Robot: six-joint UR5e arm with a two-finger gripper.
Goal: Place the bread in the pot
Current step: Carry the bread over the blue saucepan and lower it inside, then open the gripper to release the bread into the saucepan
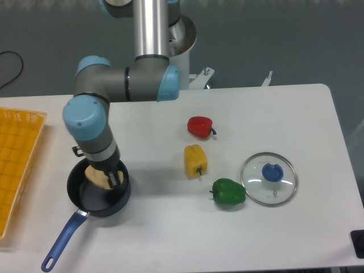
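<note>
The tool (109, 175) pinches the bread (98, 177), holding it within the rim of the pot (96, 196) at the pot's 12 o'clock side; whether the bread touches the pot's floor cannot be told. The pot sits on the desk (170, 233), its blue handle pointing toward 7 o'clock. At the pot's 3 o'clock stands a yellow pepper (195, 161).

The arm (128, 84) is made of grey cylindrical links with light blue caps at its joints, below a polished silver tube. Its wrist narrows to a dark collar and a small black gripper (112, 177), whose finger detail is hard to make out.
</note>
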